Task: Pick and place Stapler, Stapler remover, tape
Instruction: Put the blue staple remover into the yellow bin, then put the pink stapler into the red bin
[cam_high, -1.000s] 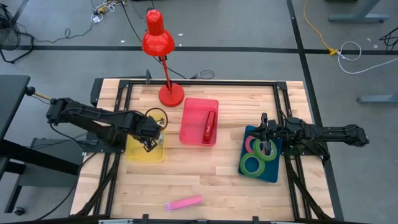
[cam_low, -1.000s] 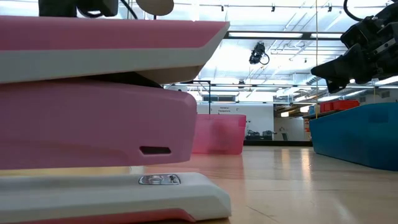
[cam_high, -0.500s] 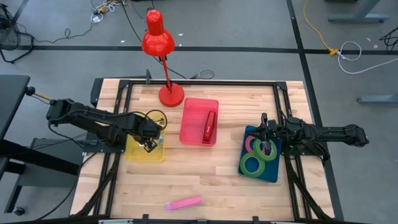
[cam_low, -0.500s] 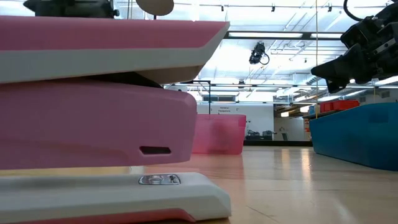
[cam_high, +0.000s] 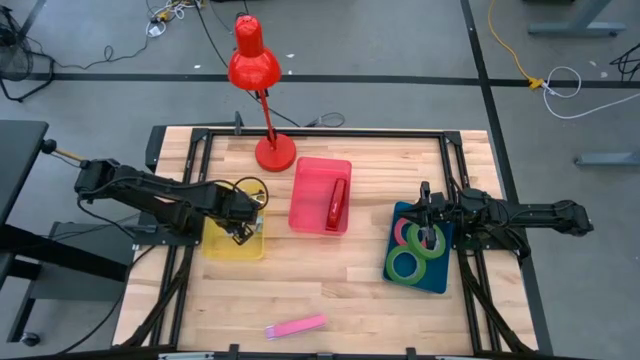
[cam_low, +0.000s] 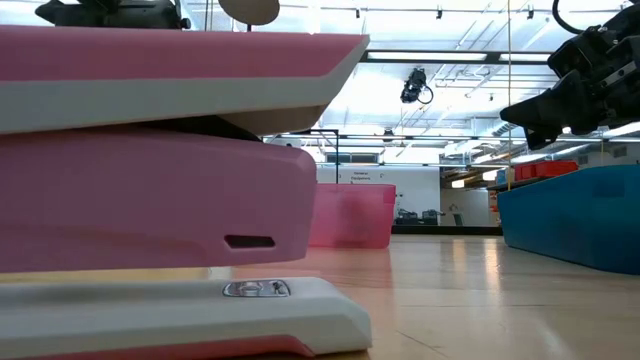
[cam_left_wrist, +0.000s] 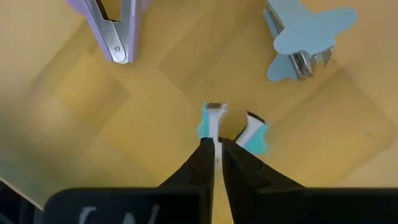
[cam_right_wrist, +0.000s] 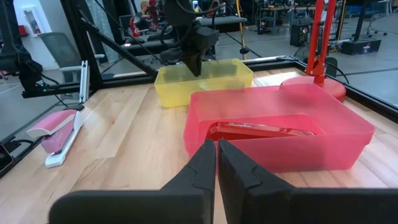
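Note:
My left gripper hangs inside the yellow bin, just starting to open above a teal staple remover. A purple remover and a light blue remover lie on the bin floor. A pink stapler lies on the table near its near edge and fills the low view. A red stapler lies in the pink-red bin. Two green tape rolls and a pinkish-red one lie in the blue bin. My right gripper is shut and empty above that bin. My left gripper holds nothing yet; its two fingertips are above the teal-and-white staple remover. The fingers come from above, pointing down into the yellow bin. The remover's two arms show beyond the fingertips. Whether it rests on the bin floor I cannot tell.
A red desk lamp stands at the table's far edge, its base near the pink-red bin. Bare wood lies between the bins and the pink stapler. Black frame rails run along the table's sides.
My left arm has shifted slightly over the yellow bin, as the dark shape at the top left of the low view shows. Its gripper stays over the same spot. My right arm has kept still.

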